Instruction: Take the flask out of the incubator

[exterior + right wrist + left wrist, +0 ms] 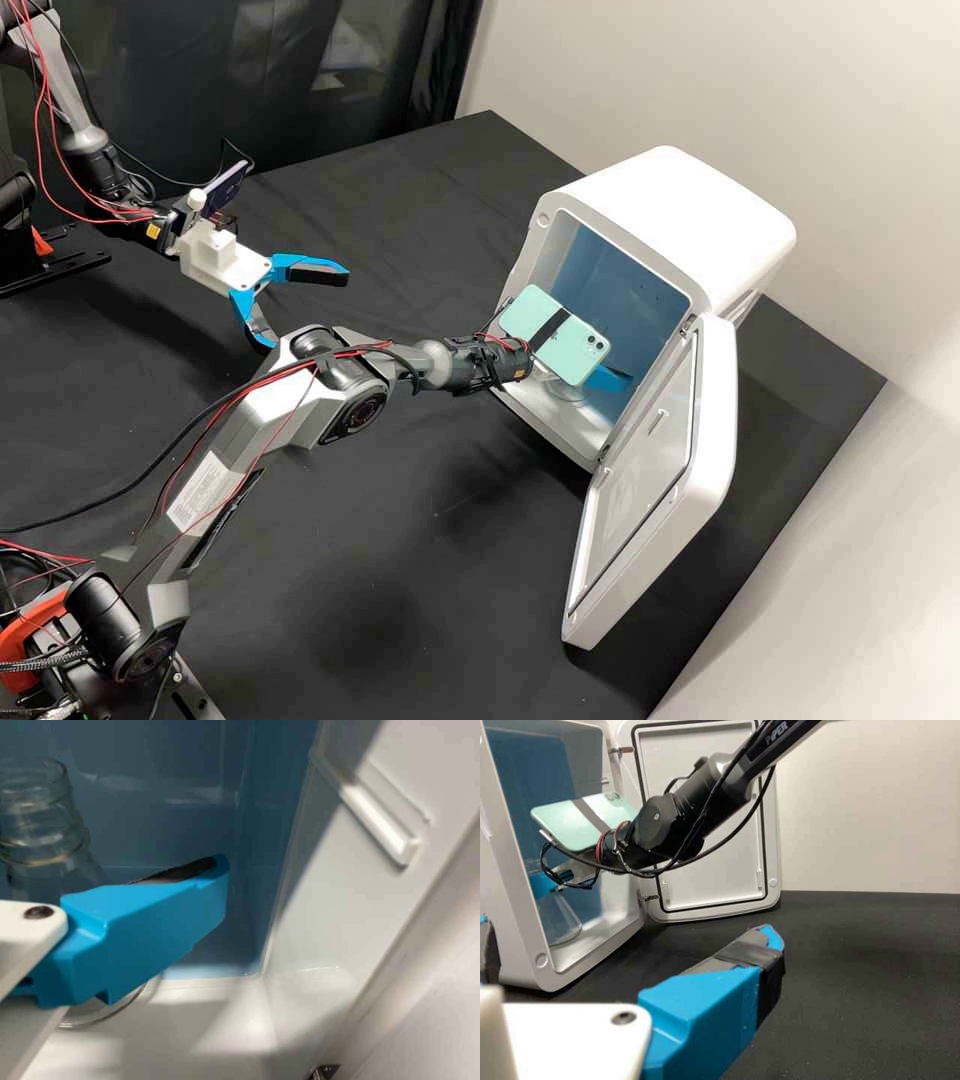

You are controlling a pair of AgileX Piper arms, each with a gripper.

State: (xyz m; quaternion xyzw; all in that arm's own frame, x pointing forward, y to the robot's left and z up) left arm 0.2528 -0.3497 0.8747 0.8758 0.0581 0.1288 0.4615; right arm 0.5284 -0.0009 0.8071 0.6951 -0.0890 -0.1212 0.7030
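The right gripper [603,381] is inside the incubator [680,215], just beside the neck of the glass flask [37,817] standing on its floor; I cannot tell whether it grips. The left gripper [305,305] hangs spread wide, well left, above the bench [450,560].

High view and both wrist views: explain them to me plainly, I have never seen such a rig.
These are two robot arms at a black bench. The high view looks down from a fixed camera; each wrist view comes from a camera riding on an arm. A white incubator stands on the bench, its door swung open. The right gripper is inside it, close to a clear glass flask. The left gripper hangs open above the bench, holding nothing.
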